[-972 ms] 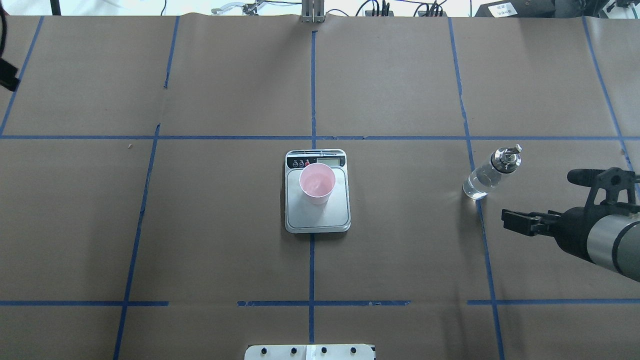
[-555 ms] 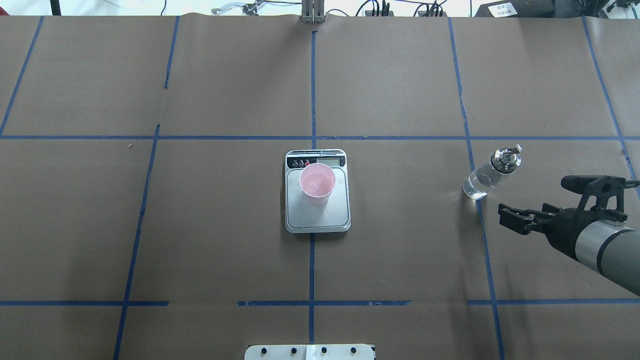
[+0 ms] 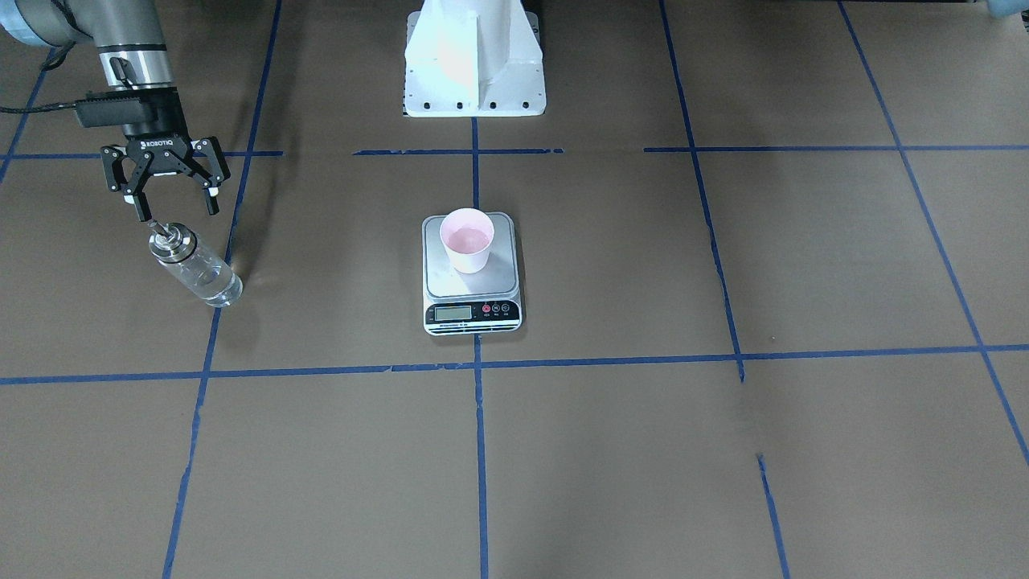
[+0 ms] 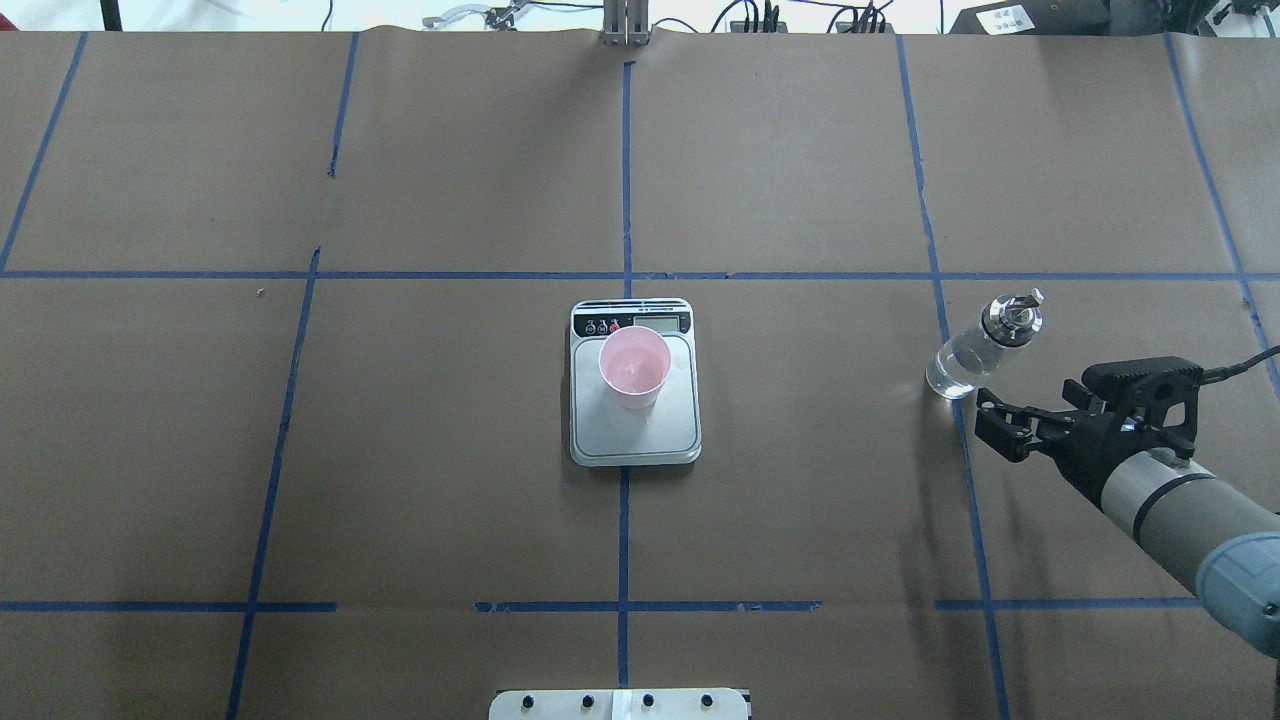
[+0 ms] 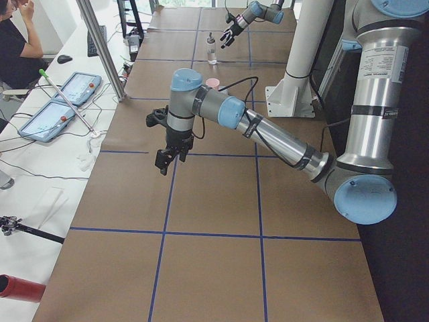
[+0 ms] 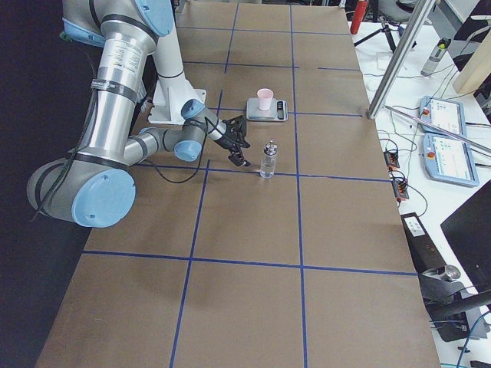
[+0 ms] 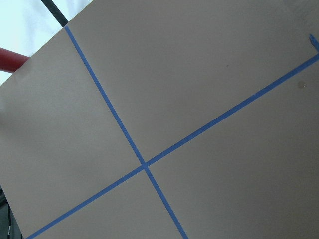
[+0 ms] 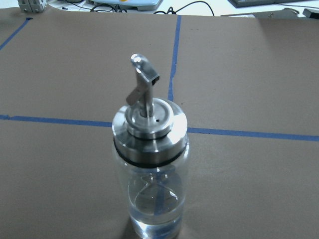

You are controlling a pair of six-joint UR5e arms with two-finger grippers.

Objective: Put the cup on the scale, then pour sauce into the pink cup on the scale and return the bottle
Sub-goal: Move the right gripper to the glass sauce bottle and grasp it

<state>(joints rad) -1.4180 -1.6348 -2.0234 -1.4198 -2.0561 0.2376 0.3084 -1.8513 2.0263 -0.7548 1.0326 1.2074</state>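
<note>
The pale pink cup [image 4: 634, 365] stands upright on the silver scale [image 4: 660, 435] at the table's middle, also in the front view as cup [image 3: 467, 239] on scale [image 3: 500, 277]. The clear glass bottle [image 4: 975, 352] with its metal spout stands upright to the right, holding clear sauce [image 8: 154, 209] low down. My right gripper [image 4: 988, 425] is open and empty, just on the robot's side of the bottle [image 3: 197, 269], not touching it. The right wrist view faces the bottle [image 8: 149, 164] close up. My left gripper [image 5: 164, 157] hangs over bare table far left; it is open.
The white robot base [image 3: 474, 64] stands on the near side of the scale. Blue tape lines cross the brown paper table. Beyond the far edge is a white bench with tablets [image 5: 67, 94], a metal post [image 5: 100, 47] and a seated person [image 5: 17, 40].
My right gripper has moved left and closer to the bottle, staying open. The cup, scale and bottle have not moved. A dark part at the overhead view's left edge has left view.
</note>
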